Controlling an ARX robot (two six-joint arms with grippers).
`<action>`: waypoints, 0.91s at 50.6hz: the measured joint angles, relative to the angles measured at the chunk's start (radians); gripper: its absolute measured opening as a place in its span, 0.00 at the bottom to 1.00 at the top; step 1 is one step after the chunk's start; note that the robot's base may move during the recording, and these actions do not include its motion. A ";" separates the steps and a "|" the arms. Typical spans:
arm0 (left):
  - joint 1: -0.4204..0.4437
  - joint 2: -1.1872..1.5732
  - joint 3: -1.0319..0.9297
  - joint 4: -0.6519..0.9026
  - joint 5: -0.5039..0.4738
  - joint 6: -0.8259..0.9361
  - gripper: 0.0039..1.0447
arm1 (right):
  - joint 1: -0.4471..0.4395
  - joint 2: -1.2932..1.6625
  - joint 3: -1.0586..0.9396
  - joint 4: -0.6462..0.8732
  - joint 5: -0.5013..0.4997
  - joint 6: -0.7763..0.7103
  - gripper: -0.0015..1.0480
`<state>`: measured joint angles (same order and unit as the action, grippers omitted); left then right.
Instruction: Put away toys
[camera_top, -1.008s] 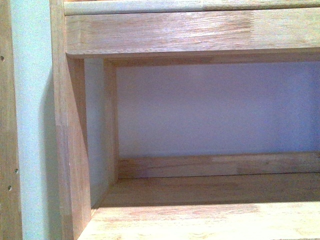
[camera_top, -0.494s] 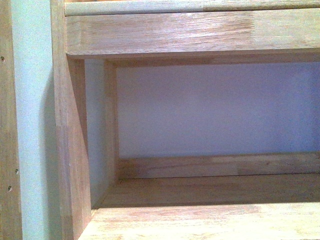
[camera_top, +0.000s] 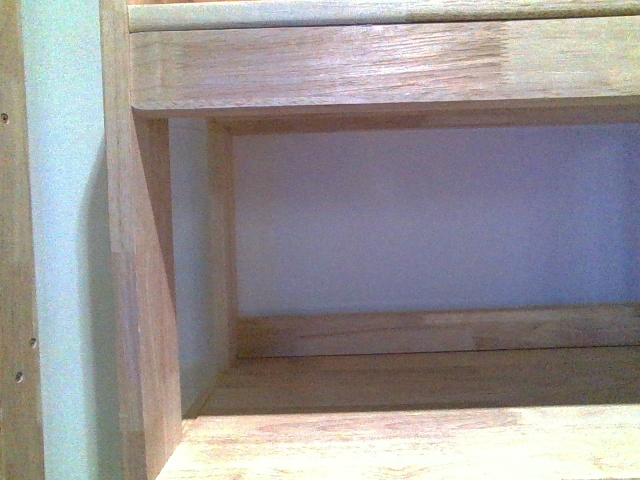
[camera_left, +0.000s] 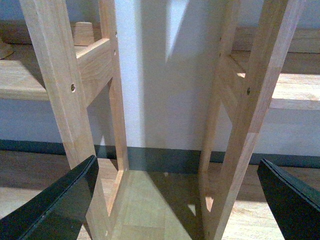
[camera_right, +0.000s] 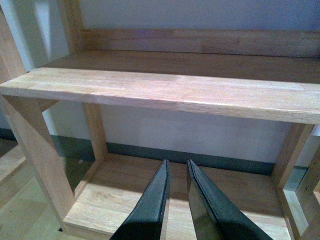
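— While your front camera faced the wooden shelf unit, what did each hand show?

— Your left hand was spread wide, its two dark fingers far apart with nothing between them. Beyond it stood two shelf uprights, a strip of pale wall between them and a dark baseboard below.

— And the right?

— Your right hand had its fingers nearly pressed together, only a thin gap left, pinching nothing. Ahead of it lay the shelf's bottom board, and above that a bare shelf plank.

— Where was the plush toy?

— You had it in none of the three views.
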<state>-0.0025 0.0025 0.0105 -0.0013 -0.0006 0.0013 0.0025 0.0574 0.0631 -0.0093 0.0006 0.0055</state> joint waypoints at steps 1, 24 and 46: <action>0.000 0.000 0.000 0.000 0.000 0.000 0.95 | 0.000 -0.001 -0.002 0.000 0.000 0.000 0.15; 0.000 0.000 0.000 0.000 0.000 0.000 0.95 | 0.000 -0.050 -0.050 0.006 0.000 0.000 0.15; 0.000 0.000 0.000 0.000 0.000 0.000 0.95 | 0.000 -0.050 -0.050 0.006 0.000 -0.002 0.56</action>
<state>-0.0025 0.0025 0.0105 -0.0013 -0.0006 0.0013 0.0025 0.0071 0.0128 -0.0036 0.0006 0.0036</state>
